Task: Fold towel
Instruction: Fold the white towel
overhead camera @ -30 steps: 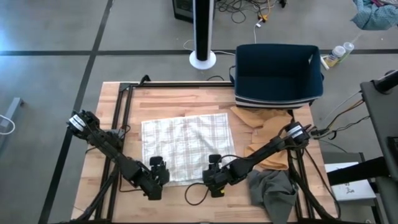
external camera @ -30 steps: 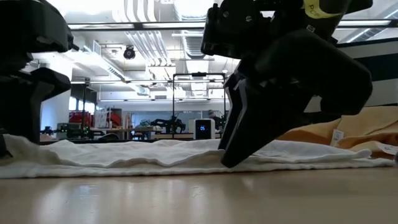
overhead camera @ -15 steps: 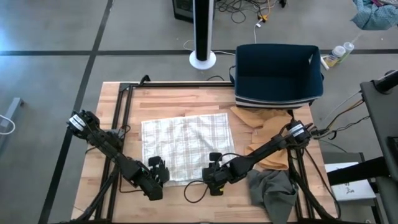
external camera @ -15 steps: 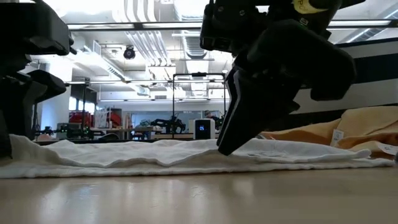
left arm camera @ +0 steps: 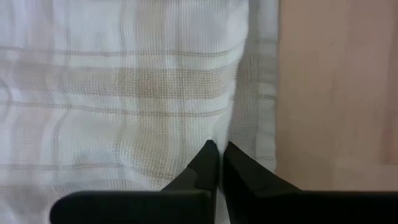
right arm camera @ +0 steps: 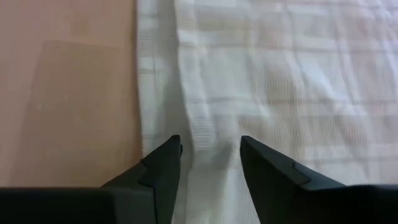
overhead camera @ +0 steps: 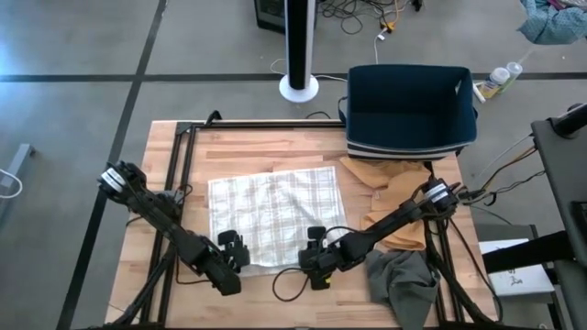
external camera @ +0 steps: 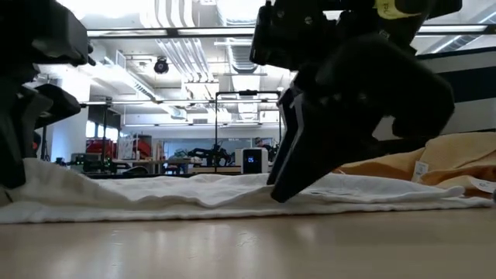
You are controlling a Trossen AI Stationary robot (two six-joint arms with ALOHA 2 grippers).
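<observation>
- The towel (overhead camera: 275, 216), white with pale checked lines, lies spread flat in the middle of the wooden table (overhead camera: 238, 147), its near hem close to the table's front edge.
- My left pincer (overhead camera: 233, 254) sits at the towel's front-left corner. In the left wrist view its two dark fingers (left arm camera: 208, 165) stand pressed together, with a raised ridge of the cloth meeting their tips; I read this as pinched shut on the towel's hem.
- In the low view the towel (external camera: 194, 198) rises in a small peak at that left corner, next to my left pincer (external camera: 19, 155).
- My right pincer (overhead camera: 315, 258) sits at the towel's front-right corner. In the right wrist view its fingers (right arm camera: 163, 168) stand apart, one on each side of a raised fold of the hem; I cannot tell whether they grip the cloth.
- In the low view my right pincer (external camera: 283, 182) points down onto the cloth's front edge.
- A dark blue bin (overhead camera: 410, 110) stands at the table's rear-right corner.
- A tan cloth (overhead camera: 394, 192) lies in front of the bin along the right edge, close beside the towel.
- A grey cloth (overhead camera: 404, 282) lies bunched at the front-right corner.
</observation>
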